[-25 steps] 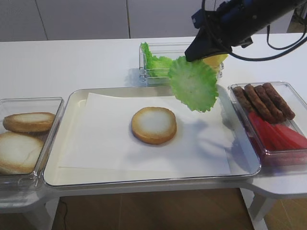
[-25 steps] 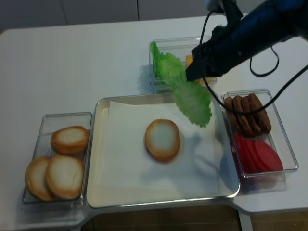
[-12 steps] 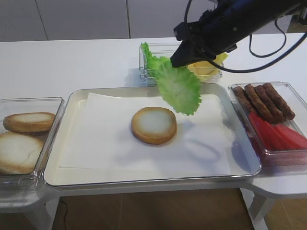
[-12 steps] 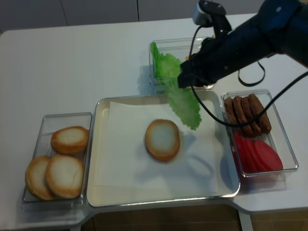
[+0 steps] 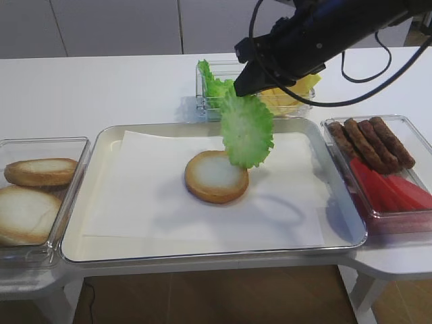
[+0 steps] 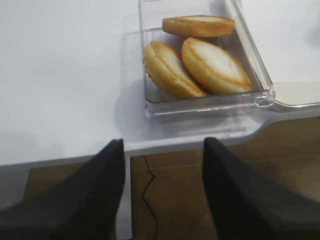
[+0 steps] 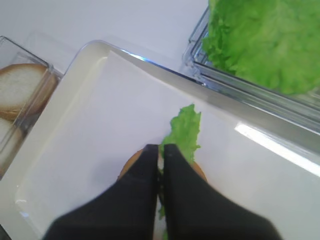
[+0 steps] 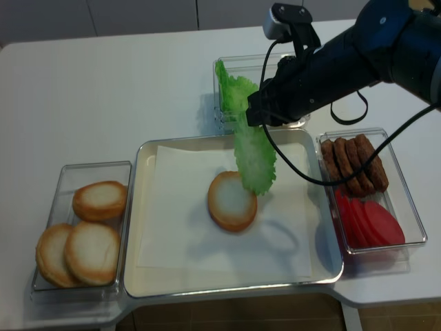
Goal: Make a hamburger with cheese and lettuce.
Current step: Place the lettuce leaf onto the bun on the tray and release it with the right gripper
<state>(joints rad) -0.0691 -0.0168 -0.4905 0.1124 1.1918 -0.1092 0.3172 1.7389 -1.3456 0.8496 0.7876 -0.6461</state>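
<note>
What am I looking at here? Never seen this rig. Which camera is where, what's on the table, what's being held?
It is a two-armed robot at a white table. Two pictures look down from above; the other two come from cameras on each wrist.

The right gripper is shut on the lettuce, a round ruffled leaf that hangs over the right edge of the hamburger, a bun half on paper in the middle tray. Its wrist camera looks down past the closed fingers at leaf and bun.

The left gripper is open, holding nothing, off the table's front edge at the left, near a box of spare buns.

Behind the tray is a box with more green leaves and the cheese. On the right, a box holds brown patties and red slices.
</note>
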